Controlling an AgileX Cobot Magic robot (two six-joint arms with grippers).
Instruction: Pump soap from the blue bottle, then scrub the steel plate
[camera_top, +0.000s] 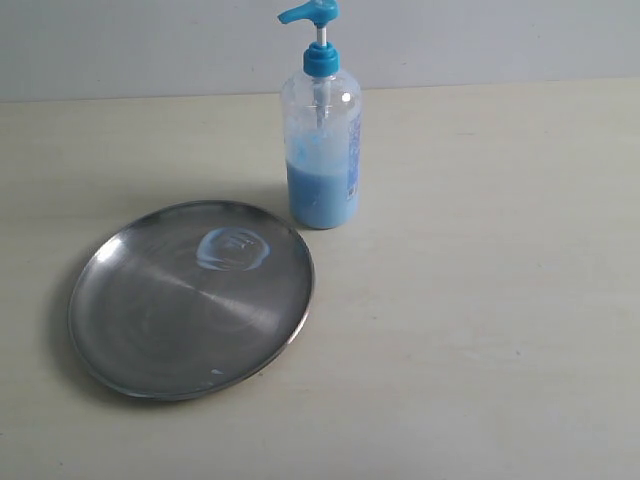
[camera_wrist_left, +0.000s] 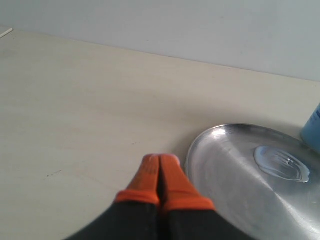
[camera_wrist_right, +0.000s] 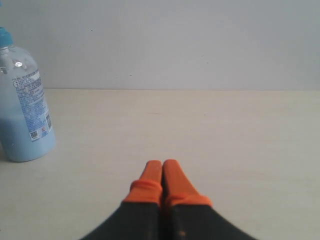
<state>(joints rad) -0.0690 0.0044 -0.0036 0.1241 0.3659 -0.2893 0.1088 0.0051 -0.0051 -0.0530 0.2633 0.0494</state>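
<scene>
The steel plate (camera_top: 190, 300) lies flat on the pale table, left of centre, with a thin pale-blue smear of soap (camera_top: 232, 248) on its far part. Just behind its right rim stands the blue bottle (camera_top: 322, 150), upright, about a third full of light-blue liquid. Neither arm shows in the exterior view. In the left wrist view my left gripper (camera_wrist_left: 160, 161) is shut with nothing in it, beside the steel plate (camera_wrist_left: 240, 200) where the soap (camera_wrist_left: 281, 164) glistens. My right gripper (camera_wrist_right: 162, 165) is shut and empty over bare table, apart from the blue bottle (camera_wrist_right: 25, 110).
A pale wall (camera_top: 150, 40) runs along the table's far edge behind the bottle. Bare tabletop (camera_top: 500, 300) stretches to the right of the plate and bottle.
</scene>
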